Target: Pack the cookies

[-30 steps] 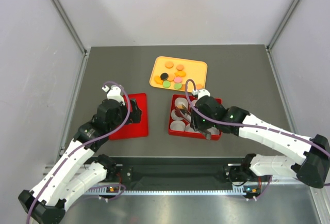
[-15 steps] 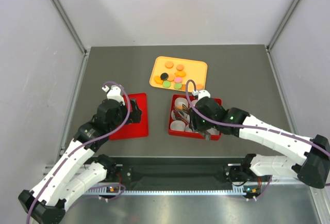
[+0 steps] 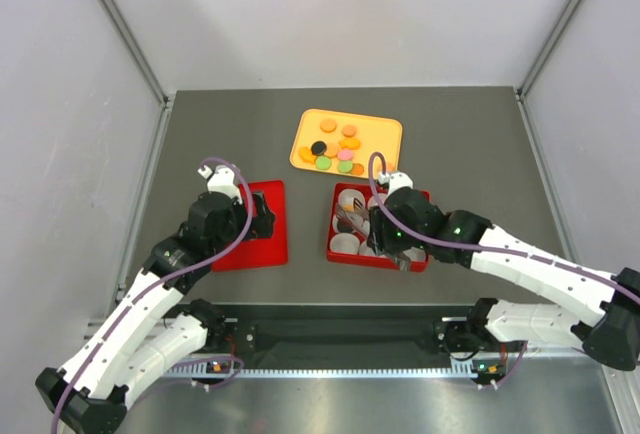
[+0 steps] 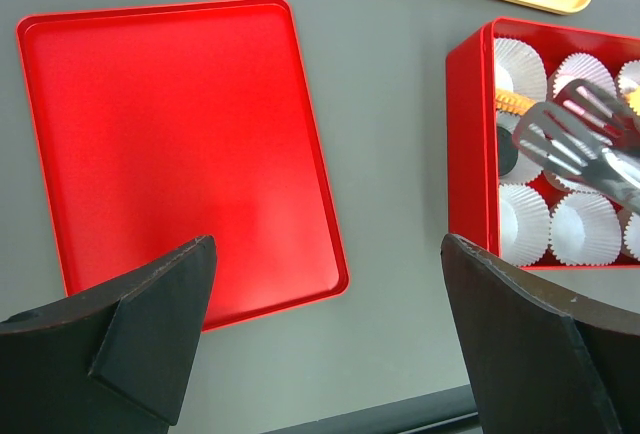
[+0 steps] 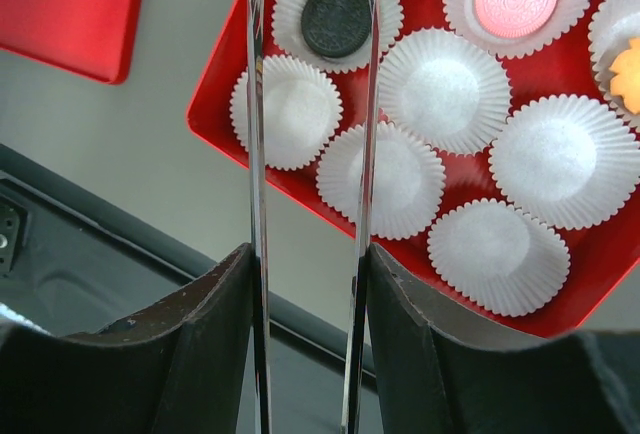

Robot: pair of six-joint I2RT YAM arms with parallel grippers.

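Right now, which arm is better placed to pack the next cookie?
Right. The right fingers hold tongs over the box, near the tray; the left fingers hang open, empty, over the lid.

Free table strip (image 4: pixel 390 154) between lid (image 4: pixel 170 144) and box (image 4: pixel 468 144)

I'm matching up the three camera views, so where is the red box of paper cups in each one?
Top external: red box right of centre, just below the orange tray.
Left wrist: red box at the right edge, cut off.
Right wrist: red box fills the upper right.
Shared landmark: the flat red tray, left of it in every view.
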